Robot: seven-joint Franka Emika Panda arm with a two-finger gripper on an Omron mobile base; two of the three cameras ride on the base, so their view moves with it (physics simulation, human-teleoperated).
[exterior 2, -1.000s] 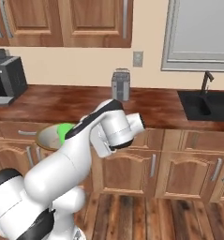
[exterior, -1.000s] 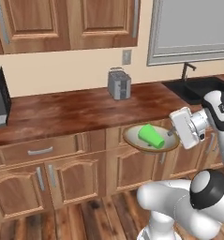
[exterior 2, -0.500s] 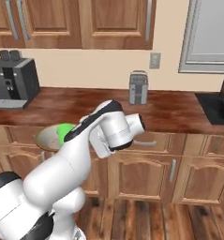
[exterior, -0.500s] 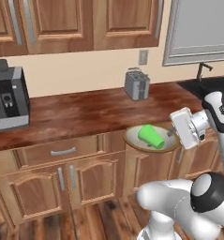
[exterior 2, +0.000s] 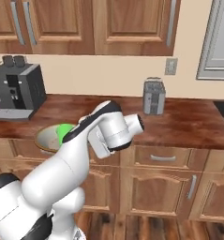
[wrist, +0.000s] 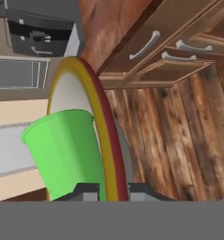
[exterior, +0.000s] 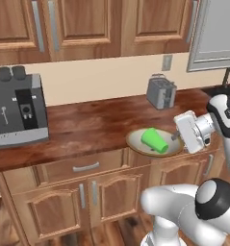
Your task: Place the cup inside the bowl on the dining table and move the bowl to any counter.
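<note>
Your gripper (exterior: 175, 138) is clenched on the bowl (exterior: 135, 143) rim, holding it level at the counter (exterior: 87, 126) front edge. The cup (exterior: 154, 140) lies on its side inside, long axis roughly across the bowl. The base has driven left: the coffee machine (exterior: 20, 109) is now fully visible, so set-down looks near.

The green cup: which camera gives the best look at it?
The left base view: the cup lies on its side in the bowl, fully visible. The hand view shows it close but cropped. In the right base view the arm hides most of it.
</note>
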